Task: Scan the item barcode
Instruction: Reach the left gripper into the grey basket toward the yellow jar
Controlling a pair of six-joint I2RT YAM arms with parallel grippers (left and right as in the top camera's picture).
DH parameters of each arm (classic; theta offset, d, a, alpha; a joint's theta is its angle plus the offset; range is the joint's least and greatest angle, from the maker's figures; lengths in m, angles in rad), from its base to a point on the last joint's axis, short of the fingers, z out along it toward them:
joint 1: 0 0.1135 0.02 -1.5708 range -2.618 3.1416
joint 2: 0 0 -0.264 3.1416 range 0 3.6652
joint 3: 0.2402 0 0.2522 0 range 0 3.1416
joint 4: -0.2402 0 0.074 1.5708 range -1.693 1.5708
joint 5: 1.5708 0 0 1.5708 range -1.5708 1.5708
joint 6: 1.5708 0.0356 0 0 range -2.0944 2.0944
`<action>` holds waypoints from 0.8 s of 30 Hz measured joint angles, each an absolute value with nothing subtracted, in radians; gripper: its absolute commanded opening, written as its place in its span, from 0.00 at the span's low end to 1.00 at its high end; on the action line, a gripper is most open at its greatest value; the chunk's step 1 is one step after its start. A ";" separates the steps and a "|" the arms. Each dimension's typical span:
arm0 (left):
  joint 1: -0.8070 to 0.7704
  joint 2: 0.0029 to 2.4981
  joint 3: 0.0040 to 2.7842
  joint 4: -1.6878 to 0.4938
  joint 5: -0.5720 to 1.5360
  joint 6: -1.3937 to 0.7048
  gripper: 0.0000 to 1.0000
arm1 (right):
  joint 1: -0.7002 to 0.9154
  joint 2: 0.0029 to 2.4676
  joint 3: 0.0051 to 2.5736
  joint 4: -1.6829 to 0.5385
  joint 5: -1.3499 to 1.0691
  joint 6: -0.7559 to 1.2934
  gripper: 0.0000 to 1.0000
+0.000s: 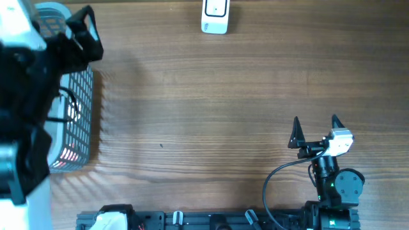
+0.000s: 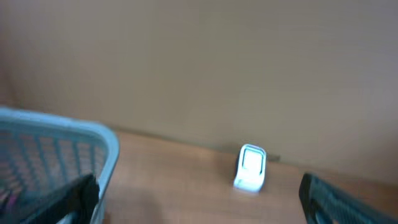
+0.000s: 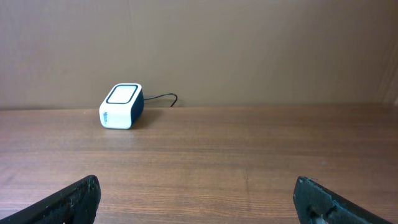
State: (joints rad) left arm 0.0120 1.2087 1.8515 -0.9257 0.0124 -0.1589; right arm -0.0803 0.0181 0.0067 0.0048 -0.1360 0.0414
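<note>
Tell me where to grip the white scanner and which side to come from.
Probably grip the scanner across its two flat side walls, coming from above on the near side. It is a small block standing free on the table, its window faces up and forward, and its cable leaves the back.

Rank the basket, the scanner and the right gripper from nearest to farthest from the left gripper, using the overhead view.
Measured from the left gripper:
1. Basket: on the table's left side, its far end beneath the gripper.
2. Scanner: at the far edge, near the middle.
3. Right gripper: across the table on the right, toward the near edge.
</note>
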 measured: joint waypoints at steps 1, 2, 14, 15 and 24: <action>0.012 1.230 1.879 -0.954 0.006 -0.148 1.00 | -0.080 0.018 0.007 0.005 -0.136 0.042 1.00; 0.012 1.251 1.900 -0.963 -0.004 -0.136 1.00 | -0.080 0.018 0.007 0.005 -0.136 0.041 1.00; 0.363 1.416 1.929 -1.041 -0.236 -0.273 1.00 | -0.080 0.018 0.007 0.005 -0.136 0.041 1.00; 0.389 1.439 1.929 -1.052 -0.239 -0.287 1.00 | -0.080 0.018 0.007 0.005 -0.136 0.042 1.00; 0.574 1.697 1.928 -1.212 -0.227 -0.477 1.00 | -0.080 0.018 0.007 0.005 -0.136 0.041 1.00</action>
State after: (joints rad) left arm 0.5739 1.6966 1.9282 -1.2121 -0.2272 -0.4770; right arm -0.0803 0.0181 0.0067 0.0048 -0.1360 0.0414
